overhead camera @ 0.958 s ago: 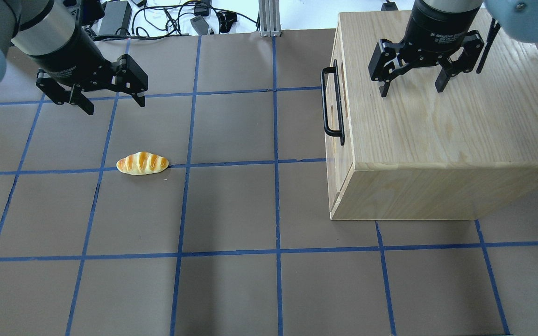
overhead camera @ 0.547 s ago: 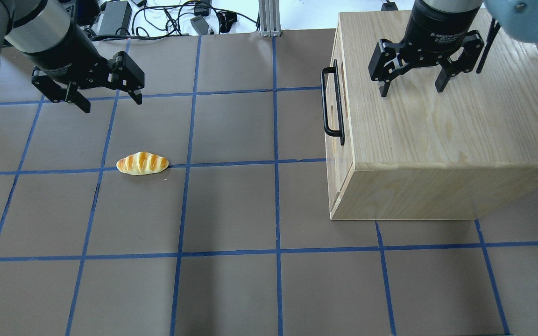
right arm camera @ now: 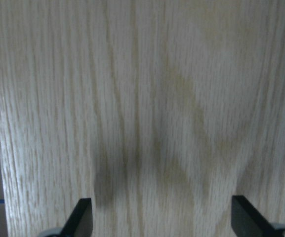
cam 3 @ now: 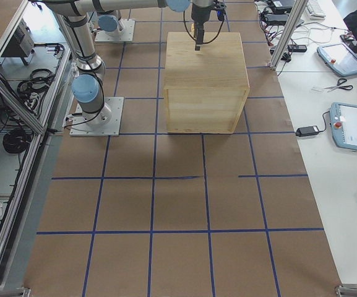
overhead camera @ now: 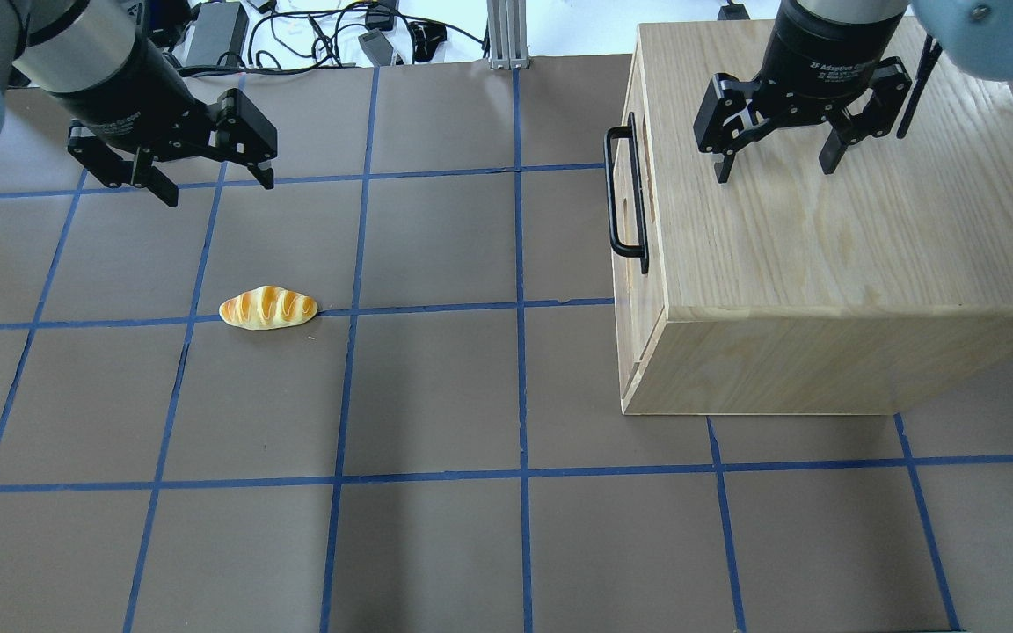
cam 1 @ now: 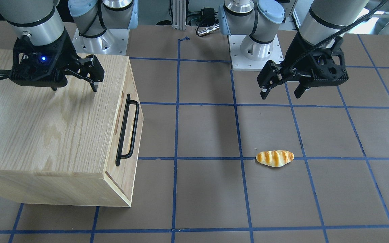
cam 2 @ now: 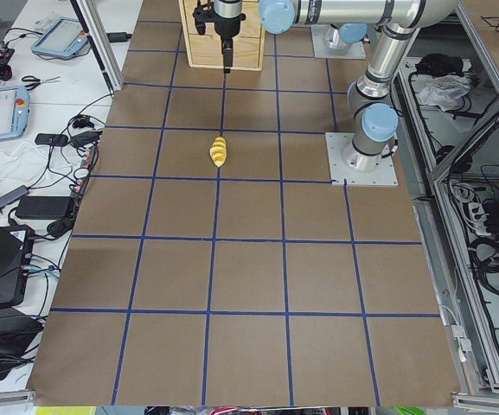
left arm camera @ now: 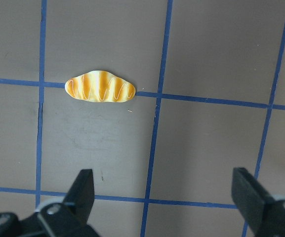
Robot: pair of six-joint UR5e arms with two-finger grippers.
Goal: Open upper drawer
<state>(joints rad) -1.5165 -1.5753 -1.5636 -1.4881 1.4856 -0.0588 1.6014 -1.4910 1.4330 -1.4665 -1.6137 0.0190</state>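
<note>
The upper drawer (cam 1: 127, 86) is shut in the front of the oak-grain cabinet (overhead camera: 823, 255). Its long black bar handle (overhead camera: 615, 189) faces the middle of the table and also shows in the front-facing view (cam 1: 133, 130). My right gripper (overhead camera: 775, 171) is open and empty and hangs just over the cabinet top, behind the handle; its wrist view shows only wood grain (right arm camera: 142, 98) between the fingers. My left gripper (overhead camera: 218, 189) is open and empty, above the table at the far left, well away from the cabinet.
A toy bread roll (overhead camera: 268, 308) lies on the brown mat near my left gripper and shows in the left wrist view (left arm camera: 100, 88). Cables and power bricks (overhead camera: 313, 26) lie beyond the mat's far edge. Blue tape lines grid the mat.
My left gripper has shifted slightly toward the far edge of the table. The right gripper, the cabinet and the roll have not moved.
</note>
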